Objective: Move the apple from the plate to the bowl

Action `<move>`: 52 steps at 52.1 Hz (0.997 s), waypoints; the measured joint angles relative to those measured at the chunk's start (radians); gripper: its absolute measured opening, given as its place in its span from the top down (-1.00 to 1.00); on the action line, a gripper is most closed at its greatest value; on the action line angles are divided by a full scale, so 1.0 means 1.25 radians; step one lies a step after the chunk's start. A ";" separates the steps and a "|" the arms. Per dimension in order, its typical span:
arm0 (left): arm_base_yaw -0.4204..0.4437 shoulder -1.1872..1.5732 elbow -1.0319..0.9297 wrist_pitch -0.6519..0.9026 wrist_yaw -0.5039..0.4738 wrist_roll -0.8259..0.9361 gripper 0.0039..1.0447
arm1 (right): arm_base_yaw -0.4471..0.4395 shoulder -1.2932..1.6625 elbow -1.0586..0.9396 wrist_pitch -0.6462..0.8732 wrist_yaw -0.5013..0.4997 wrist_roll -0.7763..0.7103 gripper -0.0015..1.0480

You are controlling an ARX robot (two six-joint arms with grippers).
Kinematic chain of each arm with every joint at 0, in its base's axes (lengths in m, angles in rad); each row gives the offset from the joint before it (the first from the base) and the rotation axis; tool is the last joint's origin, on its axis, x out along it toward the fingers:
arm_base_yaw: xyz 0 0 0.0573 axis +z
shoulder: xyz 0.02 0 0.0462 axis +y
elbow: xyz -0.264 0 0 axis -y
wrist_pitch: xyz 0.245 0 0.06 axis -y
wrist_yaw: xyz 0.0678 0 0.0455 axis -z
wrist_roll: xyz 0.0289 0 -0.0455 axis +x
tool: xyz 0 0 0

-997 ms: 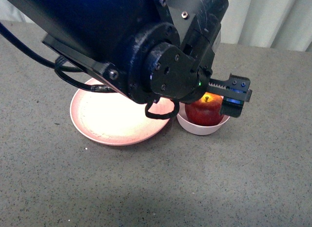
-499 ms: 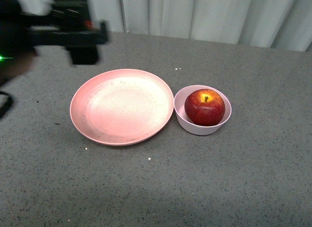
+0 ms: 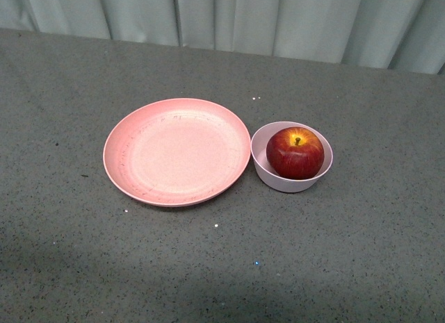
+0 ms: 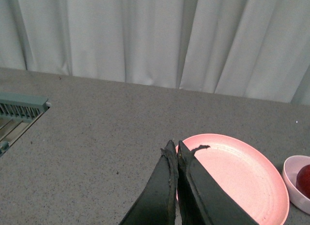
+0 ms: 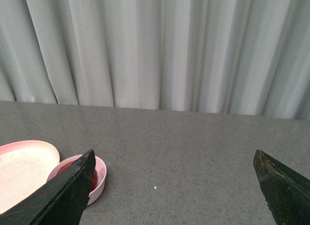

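The apple [image 3: 295,152] sits in the bowl [image 3: 270,176], stem up, with its yellow-orange patch around the stem facing the front camera. It fills most of the bowl and rises above the rim. The bowl stands on the grey speckled table [image 3: 334,253] just beside the plate [image 3: 176,151], to the plate's right in the front view; their rims look to be touching or nearly so. The plate holds nothing.

Neither arm shows in the front view. Each is seen only through its own wrist camera.

The left gripper [image 4: 174,152] is raised above the table and looks forward and down toward the curtain [image 4: 145,36], its fingers [image 4: 162,196] pressed together with only a thin seam between them. Nothing is held between them. Their tips lie over the near edge of the plate in that picture, and a slice of the bowl with a sliver of red apple shows at the picture's edge. A pale green grille [image 4: 22,106] is set in the table off to one side.

The right gripper [image 5: 174,159] also hangs above the table, aimed at the curtain, its fingers [image 5: 68,196] spread wide and apart with bare table between them. It holds nothing. One finger partly covers the bowl and apple in that picture, with the plate's edge beside them.
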 joint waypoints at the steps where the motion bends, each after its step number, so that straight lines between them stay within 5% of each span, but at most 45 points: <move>1: 0.007 -0.020 -0.004 -0.017 0.005 0.001 0.93 | 0.000 0.000 0.000 0.000 0.000 0.000 -0.82; 21: 0.126 -0.266 -0.023 -0.228 0.117 0.002 0.93 | 0.000 0.000 0.000 0.000 0.000 0.000 -0.82; 52: 0.129 -0.509 -0.023 -0.457 0.121 0.003 0.93 | 0.000 0.000 0.000 0.000 -0.001 0.000 -0.82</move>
